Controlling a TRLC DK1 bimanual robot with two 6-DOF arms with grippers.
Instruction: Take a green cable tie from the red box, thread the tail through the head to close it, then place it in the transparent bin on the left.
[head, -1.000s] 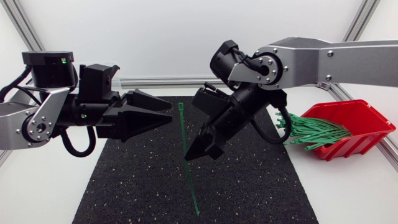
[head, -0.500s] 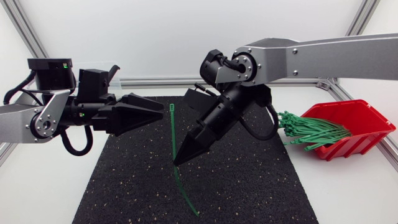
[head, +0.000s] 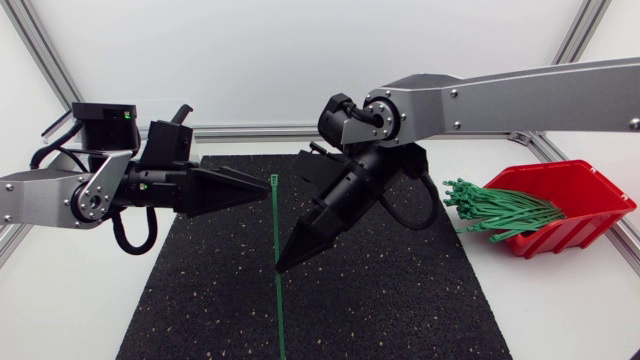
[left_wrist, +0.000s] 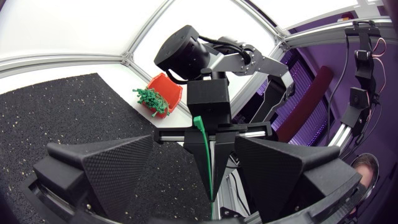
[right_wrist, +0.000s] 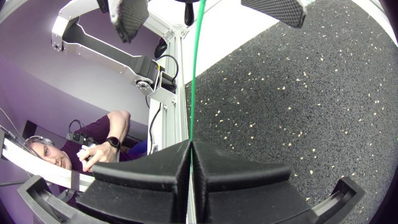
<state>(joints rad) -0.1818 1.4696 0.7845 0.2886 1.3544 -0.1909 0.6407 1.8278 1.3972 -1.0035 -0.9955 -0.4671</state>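
My right tool (right_wrist: 189, 144) was clamped on the tie (right_wrist: 194, 81), its fingers pressed together. The tie ran straight ahead, up between the parted fingers of my left tool (right_wrist: 205, 7), with the black mat (right_wrist: 292, 93) below.

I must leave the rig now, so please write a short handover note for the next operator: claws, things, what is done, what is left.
Left claw: open, at the head end of the thin green plastic cable tie, not gripping it.
Right claw: shut on the tie partway along it, over the black rubber mat.
Red plastic box: at the right, with more green ties in it.
Done: one tie taken out.
Left: thread tail through head, then place it in the bin on the right.
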